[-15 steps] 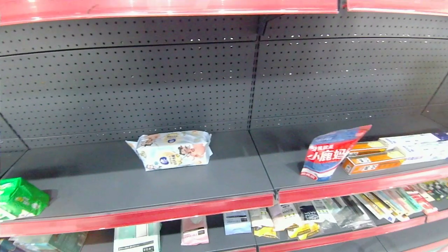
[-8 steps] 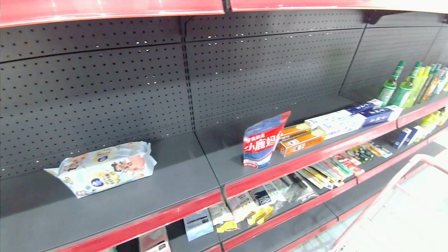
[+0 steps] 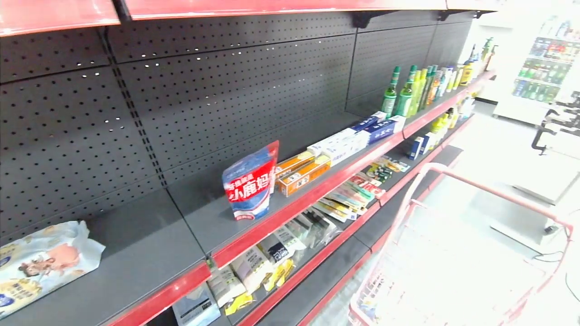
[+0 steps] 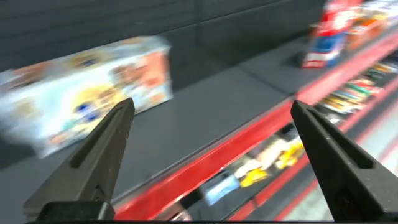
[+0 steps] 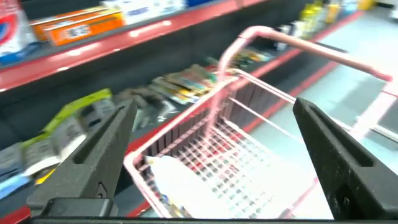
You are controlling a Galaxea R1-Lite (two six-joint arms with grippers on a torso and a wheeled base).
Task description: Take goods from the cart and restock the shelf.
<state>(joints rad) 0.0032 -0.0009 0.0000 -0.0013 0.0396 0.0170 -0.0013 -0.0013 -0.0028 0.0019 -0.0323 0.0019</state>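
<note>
The pink wire cart (image 3: 494, 194) stands beside the shelf (image 3: 149, 253), low on my right. My right gripper (image 5: 214, 104) faces its basket, jaws spread wide. My left gripper (image 4: 211, 104), equally wide, hangs before the shelf's wipes pack (image 4: 87, 93). A red-and-blue pouch (image 3: 250, 181) stands farther right.

Grey store shelf (image 3: 149, 253) with red front edges and a perforated back panel, thinly stocked.

A soft wet-wipes pack (image 3: 41, 265) lies flat on the left board, well apart from a red-and-blue pouch (image 3: 249, 183) standing upright near the front edge of the next board. Just beside the pouch lie 2 orange boxes (image 3: 303, 174), then a row of white and blue toothpaste boxes (image 3: 349, 140). Farther right, green bottles (image 3: 398, 95) stand upright. On the lower tier (image 3: 317, 257), small packets (image 3: 272, 258) and flat carded packs (image 3: 349, 197) lie overlapping.
</note>
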